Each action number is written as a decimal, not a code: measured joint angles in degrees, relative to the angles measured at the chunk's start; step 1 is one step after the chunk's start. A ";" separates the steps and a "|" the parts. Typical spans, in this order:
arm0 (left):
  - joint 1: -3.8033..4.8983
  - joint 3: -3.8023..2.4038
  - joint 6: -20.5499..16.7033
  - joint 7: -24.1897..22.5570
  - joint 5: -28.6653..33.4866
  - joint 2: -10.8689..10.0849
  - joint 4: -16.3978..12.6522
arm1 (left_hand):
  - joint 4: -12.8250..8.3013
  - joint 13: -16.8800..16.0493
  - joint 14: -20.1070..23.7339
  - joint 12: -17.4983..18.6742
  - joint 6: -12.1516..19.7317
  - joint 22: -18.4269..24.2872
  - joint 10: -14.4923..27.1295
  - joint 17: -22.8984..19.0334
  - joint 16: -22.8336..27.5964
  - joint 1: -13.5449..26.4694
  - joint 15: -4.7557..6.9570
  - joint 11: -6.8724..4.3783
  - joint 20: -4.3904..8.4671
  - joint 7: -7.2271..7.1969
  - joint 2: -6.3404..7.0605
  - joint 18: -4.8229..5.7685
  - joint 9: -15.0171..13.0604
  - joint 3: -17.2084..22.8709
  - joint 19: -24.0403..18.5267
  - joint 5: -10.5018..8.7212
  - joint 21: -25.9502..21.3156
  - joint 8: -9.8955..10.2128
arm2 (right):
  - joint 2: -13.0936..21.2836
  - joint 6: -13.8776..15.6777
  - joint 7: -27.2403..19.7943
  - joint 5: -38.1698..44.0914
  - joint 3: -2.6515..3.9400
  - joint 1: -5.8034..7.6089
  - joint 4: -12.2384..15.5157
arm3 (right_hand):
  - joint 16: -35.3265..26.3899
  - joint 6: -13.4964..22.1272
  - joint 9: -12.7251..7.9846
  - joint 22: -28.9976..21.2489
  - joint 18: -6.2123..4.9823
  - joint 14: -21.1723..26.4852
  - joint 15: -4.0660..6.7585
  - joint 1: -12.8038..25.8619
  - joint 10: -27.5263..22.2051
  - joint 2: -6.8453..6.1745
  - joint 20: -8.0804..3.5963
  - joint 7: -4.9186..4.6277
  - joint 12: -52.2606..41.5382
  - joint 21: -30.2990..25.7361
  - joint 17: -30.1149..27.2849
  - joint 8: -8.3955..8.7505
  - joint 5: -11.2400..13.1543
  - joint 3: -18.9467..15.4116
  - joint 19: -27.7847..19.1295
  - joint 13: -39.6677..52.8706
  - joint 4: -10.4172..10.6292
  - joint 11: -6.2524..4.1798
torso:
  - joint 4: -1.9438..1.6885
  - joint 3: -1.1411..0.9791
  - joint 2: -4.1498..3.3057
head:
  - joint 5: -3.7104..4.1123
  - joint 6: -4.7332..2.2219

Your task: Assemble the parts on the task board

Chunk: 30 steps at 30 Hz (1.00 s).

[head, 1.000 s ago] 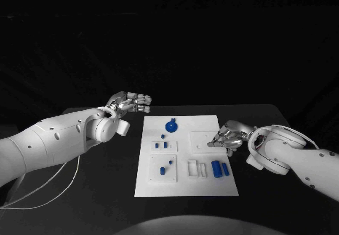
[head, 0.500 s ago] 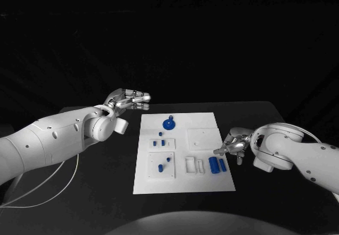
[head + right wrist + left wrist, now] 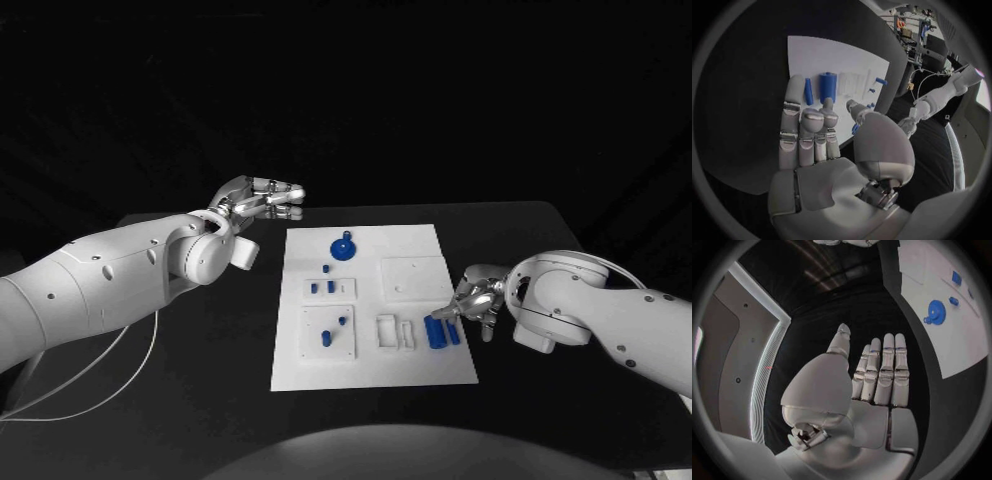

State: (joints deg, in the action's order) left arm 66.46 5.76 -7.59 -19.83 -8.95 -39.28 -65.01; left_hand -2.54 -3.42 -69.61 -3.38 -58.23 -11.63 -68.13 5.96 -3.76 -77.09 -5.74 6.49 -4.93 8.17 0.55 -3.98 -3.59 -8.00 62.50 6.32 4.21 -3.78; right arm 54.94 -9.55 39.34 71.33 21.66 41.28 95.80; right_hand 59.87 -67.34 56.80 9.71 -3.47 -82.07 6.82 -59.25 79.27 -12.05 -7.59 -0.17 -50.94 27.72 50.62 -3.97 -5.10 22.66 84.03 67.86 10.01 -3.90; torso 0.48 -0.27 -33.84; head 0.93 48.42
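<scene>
Head view: task board [image 3: 418,370] mid-table. Blue gear [image 3: 345,248] at its far end, small pegs in sockets at centre, two blue cylinders [image 3: 444,333] lying loose near right edge, so prob. early.
Left wrist: left hand [image 3: 861,390] off the board's far-left corner, fingers straight, empty.
Right wrist: right hand [image 3: 826,145] just beside the cylinders, fingers extended, nothing gripped.

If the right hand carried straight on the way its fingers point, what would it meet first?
Probably the two blue cylinders lying on the task board, just ahead of the right hand; its height above them is unclear.
</scene>
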 measured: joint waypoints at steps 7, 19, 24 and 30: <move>-0.01 0.01 0.13 0.00 -0.04 0.04 0.00 | 0.42 0.00 0.00 0.00 0.21 0.37 0.17 0.05 0.00 0.05 0.00 0.17 -0.18 0.21 0.05 0.00 0.00 0.15 0.18 0.00 0.00 0.00 | -0.39 -0.22 0.36 1.01 -1.86 -0.01 0.04 | 0.00 0.05 11.42 -0.42 0.00 -0.24 0.23 2.10 0.20 -1.37 -0.21 0.57 -0.88 0.23 0.52 -0.01 1.17 3.95 -0.19 0.62 -1.44 -0.20 | -0.01 0.00 0.00 | -0.07 0.40; -0.01 0.02 0.32 0.11 -0.09 -0.04 -0.07 | 0.77 0.01 0.00 0.00 0.21 0.79 0.30 0.04 0.00 0.72 0.00 0.30 -0.18 0.21 0.28 0.01 0.00 0.23 0.18 0.00 0.00 0.00 | -1.56 -0.36 0.53 5.01 -4.01 -0.01 -0.74 | 0.00 -0.14 14.14 -0.58 0.00 -0.24 0.23 3.09 -0.01 -1.74 -0.40 0.75 -1.18 0.44 0.91 -0.01 1.84 3.68 0.00 0.85 -1.16 -0.41 | -0.01 -0.02 -0.05 | -0.23 0.86; -0.01 0.02 0.40 0.19 -0.13 -0.06 -0.10 | 1.05 0.01 0.00 0.00 0.21 1.01 0.58 0.09 0.00 0.72 0.00 0.17 -0.18 0.21 0.28 0.00 0.00 0.51 0.18 0.00 0.22 0.00 | -2.34 -0.26 0.55 6.14 -4.23 -0.01 -1.27 | -0.01 -0.14 14.57 -0.64 0.00 -0.24 0.23 3.09 -0.02 -1.74 -0.40 0.74 -1.55 0.44 1.01 -0.01 1.83 3.68 0.00 1.06 -0.84 -0.41 | -0.01 -0.02 -0.06 | -0.23 0.95; -0.01 0.02 0.52 0.32 -0.21 -0.09 -0.14 | 1.04 0.01 0.00 0.00 0.21 1.08 0.58 0.10 0.00 0.72 0.00 0.17 -0.18 0.21 0.28 0.00 0.00 0.51 0.18 0.01 0.22 0.00 | -3.03 -0.16 0.58 7.13 -4.38 -0.01 -1.91 | -0.01 -0.14 14.72 -0.63 0.00 -0.24 0.23 3.32 -0.02 -1.96 -0.39 0.74 -1.55 0.44 1.10 -0.01 1.83 3.68 0.00 1.05 -0.84 -0.41 | 0.00 -0.01 -0.05 | -0.31 1.08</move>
State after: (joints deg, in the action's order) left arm 66.45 5.78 -7.07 -19.51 -9.16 -39.37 -65.16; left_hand -1.49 -3.41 -69.61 -3.38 -58.02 -10.55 -67.55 6.06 -3.77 -76.36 -5.74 6.66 -5.11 8.39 0.83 -3.98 -3.59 -7.49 62.67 6.33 4.42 -3.78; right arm 51.90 -9.71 39.92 78.46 17.28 41.27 93.89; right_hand 59.86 -67.48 71.52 9.08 -3.47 -82.31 7.05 -55.93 79.26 -14.01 -7.99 0.57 -52.49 28.16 51.73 -3.97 -3.27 26.34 84.04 68.91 9.17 -4.31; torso 0.48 -0.28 -33.90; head 0.62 49.50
